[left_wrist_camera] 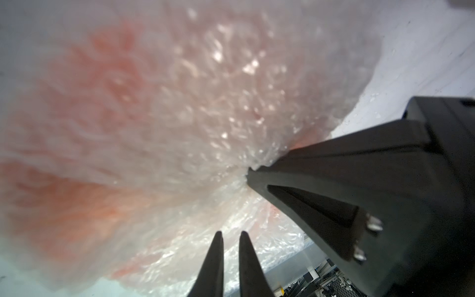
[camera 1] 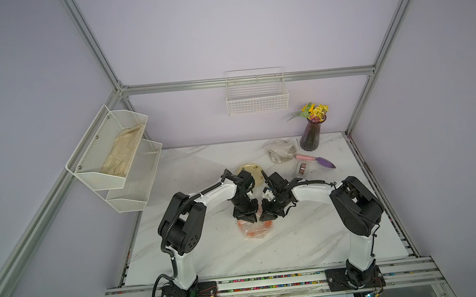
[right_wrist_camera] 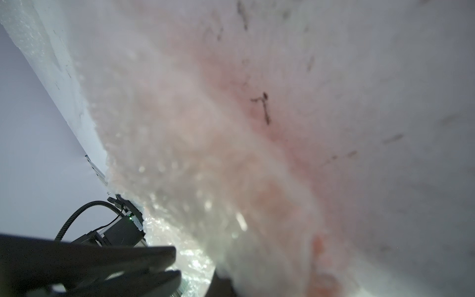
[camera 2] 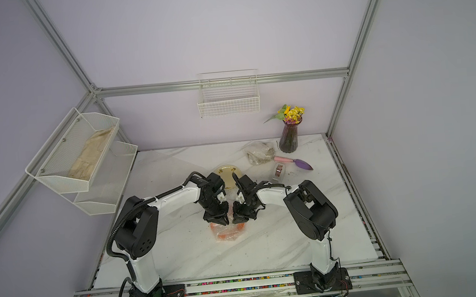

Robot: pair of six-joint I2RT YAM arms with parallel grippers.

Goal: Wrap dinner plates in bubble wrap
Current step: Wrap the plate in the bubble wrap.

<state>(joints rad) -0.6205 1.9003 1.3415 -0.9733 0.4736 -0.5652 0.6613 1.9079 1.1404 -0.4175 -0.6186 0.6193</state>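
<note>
1. The orange plate [camera 1: 255,233] lay mid-way across the bench [camera 1: 312,236], at 6 o'clock from the yellow plate [camera 1: 251,169], under crumpled bubble wrap [left_wrist_camera: 205,102]
2. The right claw [left_wrist_camera: 249,174] was pinched tight on a gathered fold at the bundle's 1 o'clock. The left claw [left_wrist_camera: 230,235], at 11 o'clock, had its jaws a slit apart, and I could not tell whether it held anything
3. Likely the plate was stiff and breakable and the wrap light, springy and slick, so take the loose film edges, not the rim
</note>
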